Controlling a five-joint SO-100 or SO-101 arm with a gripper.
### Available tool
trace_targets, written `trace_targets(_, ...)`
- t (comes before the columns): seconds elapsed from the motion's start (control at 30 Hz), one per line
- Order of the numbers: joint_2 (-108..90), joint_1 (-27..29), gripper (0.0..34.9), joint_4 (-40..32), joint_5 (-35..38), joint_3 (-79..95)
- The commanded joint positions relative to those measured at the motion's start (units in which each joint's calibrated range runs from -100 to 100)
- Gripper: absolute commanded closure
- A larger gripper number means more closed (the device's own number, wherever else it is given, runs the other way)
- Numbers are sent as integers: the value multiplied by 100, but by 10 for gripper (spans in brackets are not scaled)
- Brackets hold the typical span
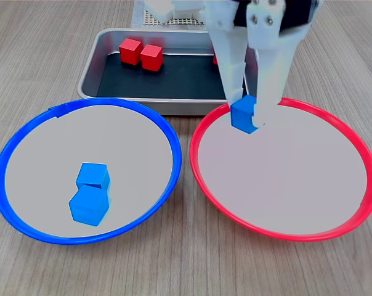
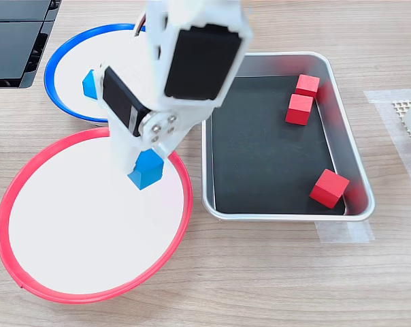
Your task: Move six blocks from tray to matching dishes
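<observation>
Your gripper (image 1: pixel 248 116) has its white fingers (image 1: pixel 234 74) closed on a blue block (image 1: pixel 244 115), one finger on each side of it, and you're holding it over the far edge of the red-rimmed dish (image 1: pixel 358 148), close to the tray wall; in the second exterior view the same block (image 2: pixel 146 169) hangs under the arm over the upper right part of the red-rimmed dish (image 2: pixel 28 174). Whether the block touches the dish floor, can't tell from either view. The blue-rimmed dish (image 1: pixel 26 142) sits on the first exterior view's left, just beside the red one, rims nearly touching, and it has two blue blocks in it, one (image 1: pixel 92 176) touching the other (image 1: pixel 88 206), both a bit to the near side of the dish centre. In the second exterior view the arm hides most of that dish (image 2: pixel 62 51) and only a corner of one blue block (image 2: pixel 89 84) shows. The silver tray (image 1: pixel 90 68) with the black floor lies behind both dishes on the wooden tabletop (image 1: pixel 186 271). Three red blocks are in it: two close together (image 2: pixel 307 86) (image 2: pixel 299 109) near one end, a third (image 2: pixel 329 189) apart near the opposite corner. In the first exterior view you see the pair (image 1: pixel 130 50) (image 1: pixel 152 57) clearly; the third is mostly behind the fingers.
</observation>
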Motion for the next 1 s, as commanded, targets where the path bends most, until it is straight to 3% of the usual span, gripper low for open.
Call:
trace_targets(0.0, 22, -45, 346, -167, -15, -43)
trace_targets(0.27, -183, 87, 347, 311, -161, -607)
trace_targets(0.37, -447, 821, 348, 493, -249, -908)
trace_targets(0.5, -618, 1838, 348, 154, -107, -444)
trace_targets(0.63, -618, 2289, 335, -267, 205, 39)
trace_targets(0.67, -618, 2327, 273, -366, 249, 148)
trace_targets(0.7, -635, 2346, 160, -481, 337, 321)
trace_targets(0.73, -677, 2346, 95, -621, 400, 485)
trace_targets(0.77, -737, 2337, 57, -729, 503, 667)
trace_targets(0.8, -805, 2318, 53, -836, 532, 795)
trace_targets(0.83, -950, 2299, 76, -861, 581, 895)
trace_targets(0.87, -1104, 2289, 131, -795, 640, 949)
trace_targets(0.97, -1778, 2261, 346, -390, 899, 1414)
